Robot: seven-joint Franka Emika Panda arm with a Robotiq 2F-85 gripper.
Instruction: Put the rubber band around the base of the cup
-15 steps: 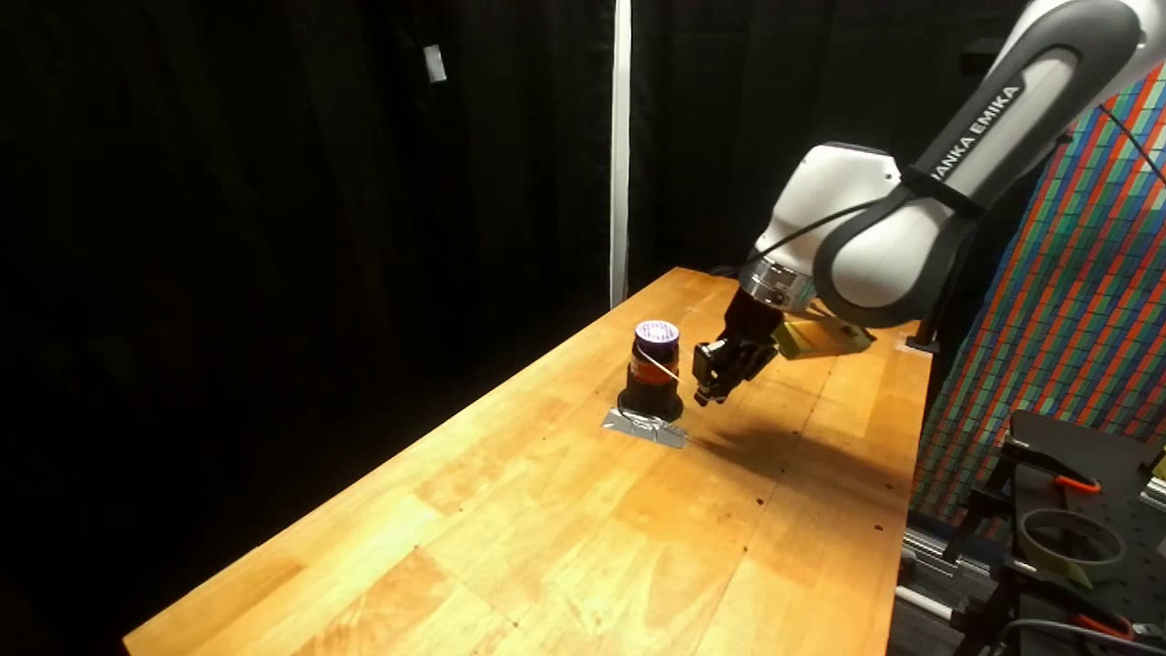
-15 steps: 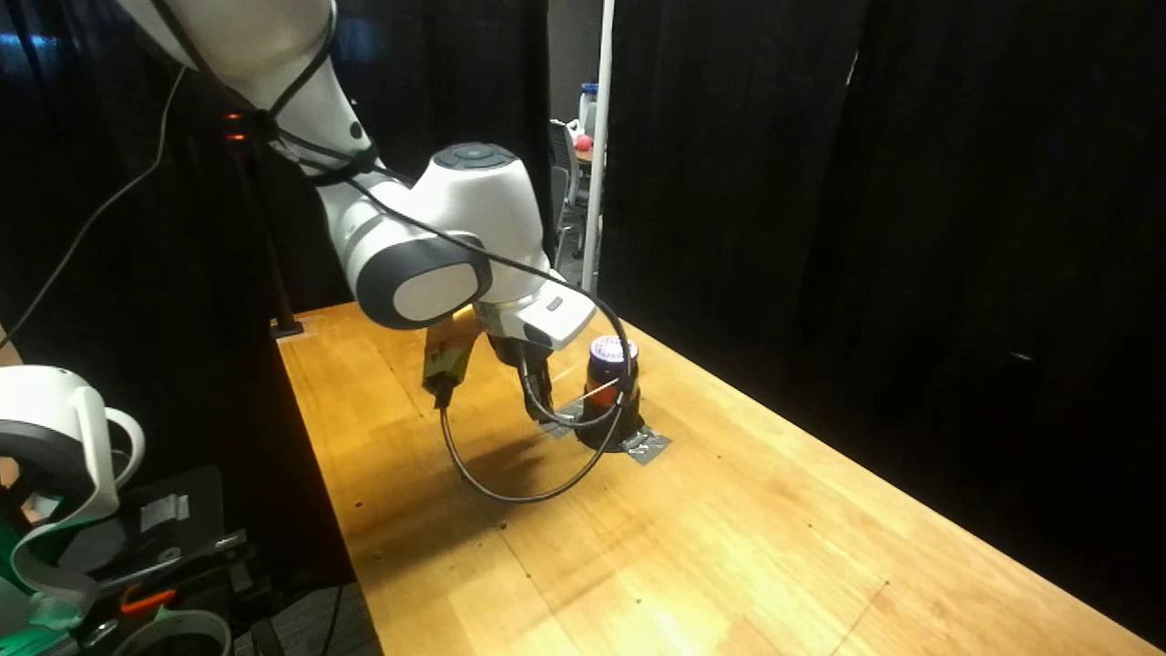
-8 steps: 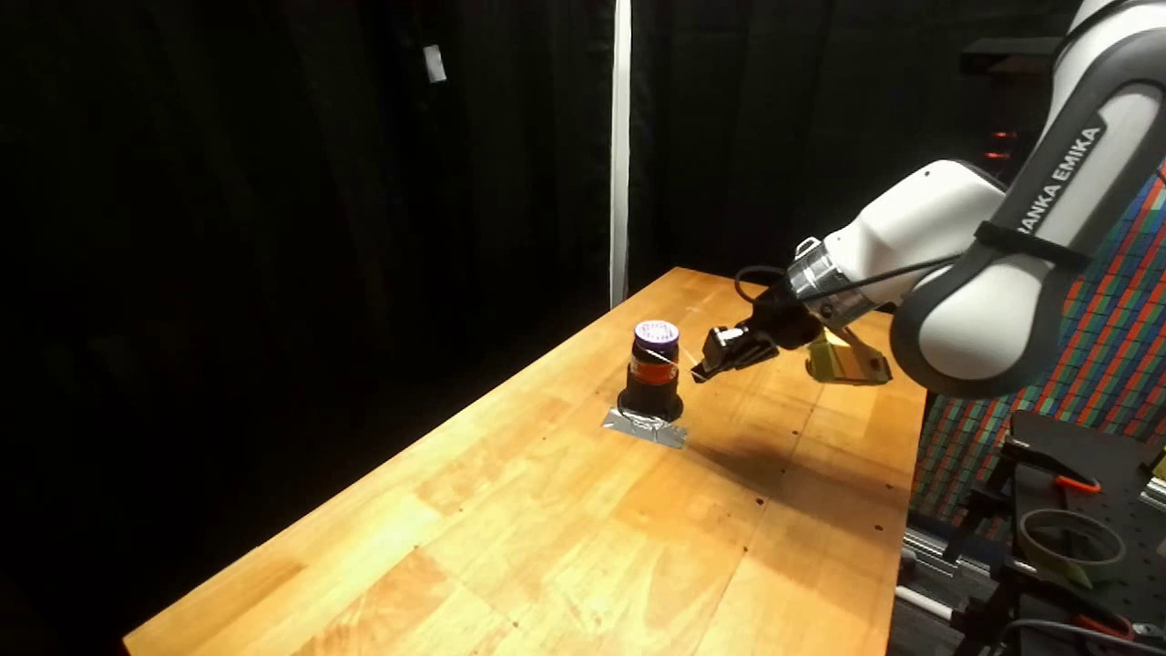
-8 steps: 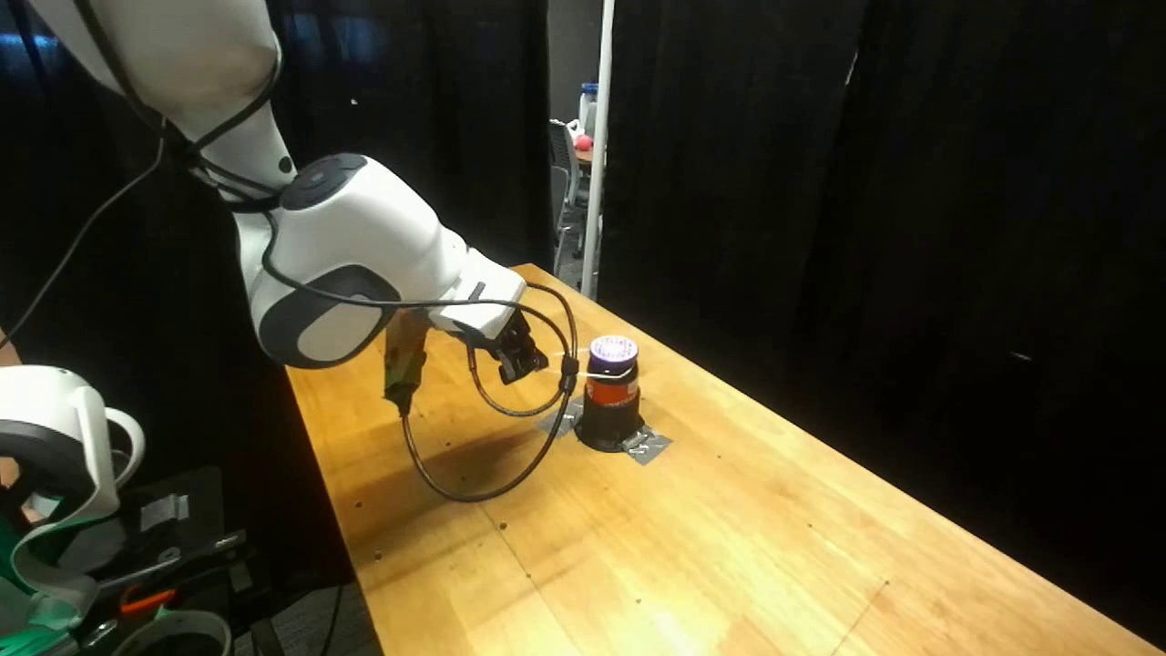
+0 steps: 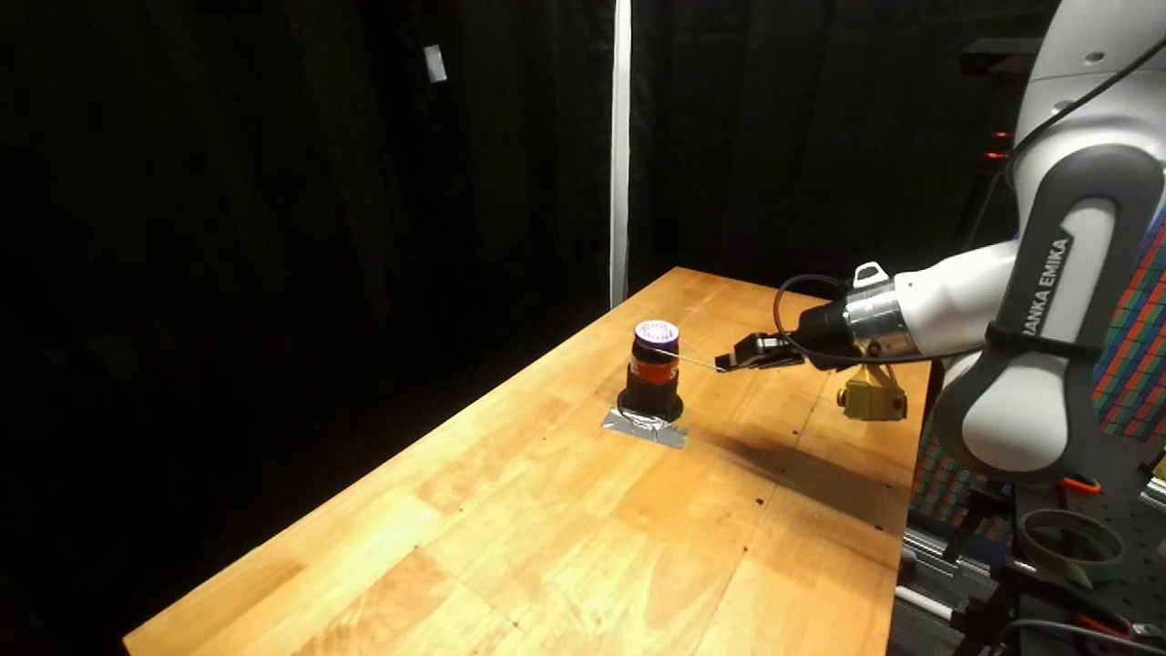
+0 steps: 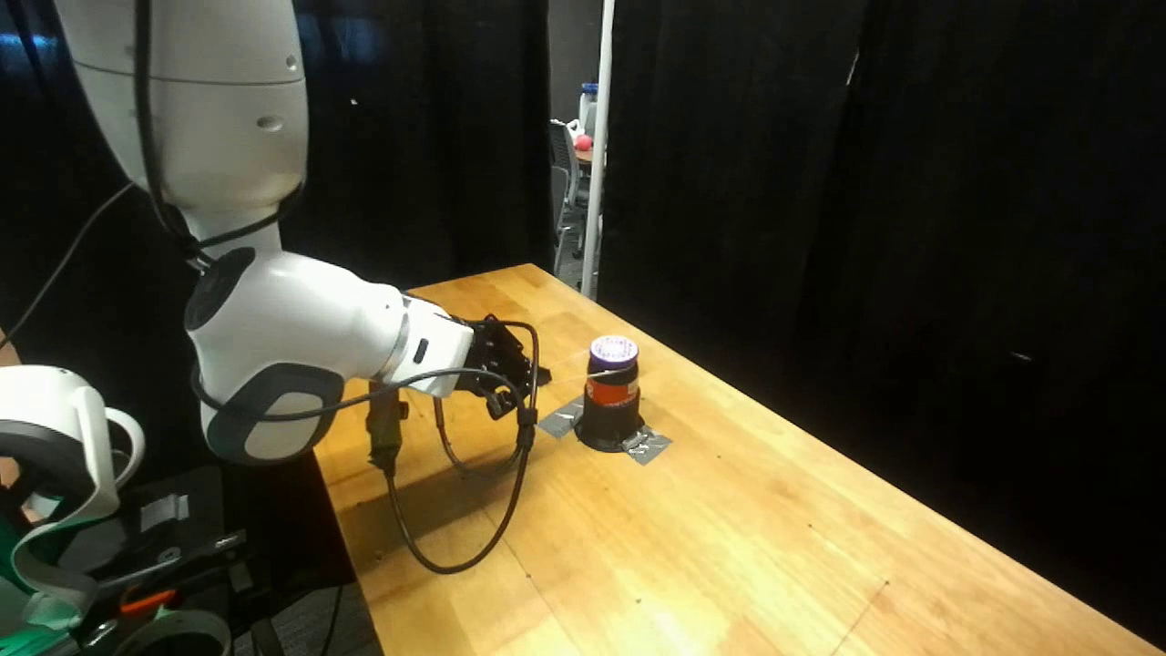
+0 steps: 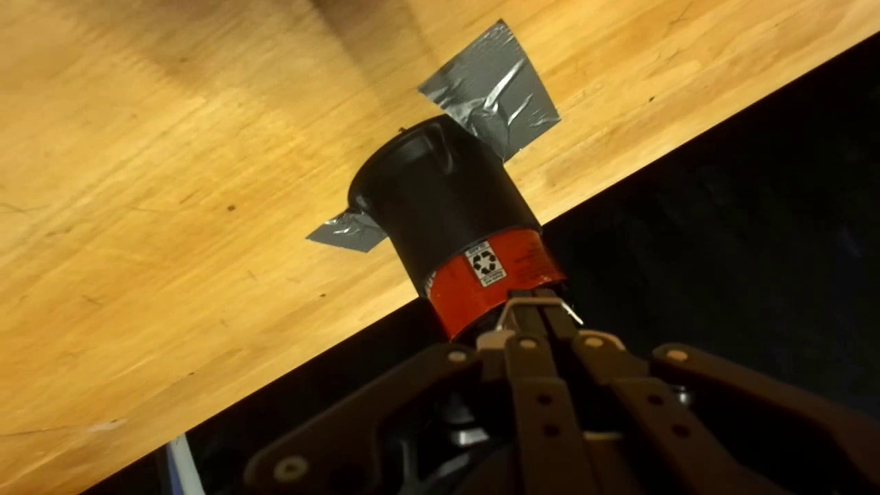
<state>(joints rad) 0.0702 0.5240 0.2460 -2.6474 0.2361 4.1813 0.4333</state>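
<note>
Fingers (image 7: 527, 322) meet; rubber band (image 5: 697, 363) pale, taut, seemingly pinched.

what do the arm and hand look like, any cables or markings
The arm is smooth, rounded and white, with dark grey panels. White lettering on one panel includes EMIKA, with a black strap below it. Black cables run along the arm. A silver collar meets the black hand, which has jointed links with round pale screw heads. Near the collar is a yellow box.

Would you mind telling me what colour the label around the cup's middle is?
The label on the cup is orange-red, clearest in the wrist view.
</note>
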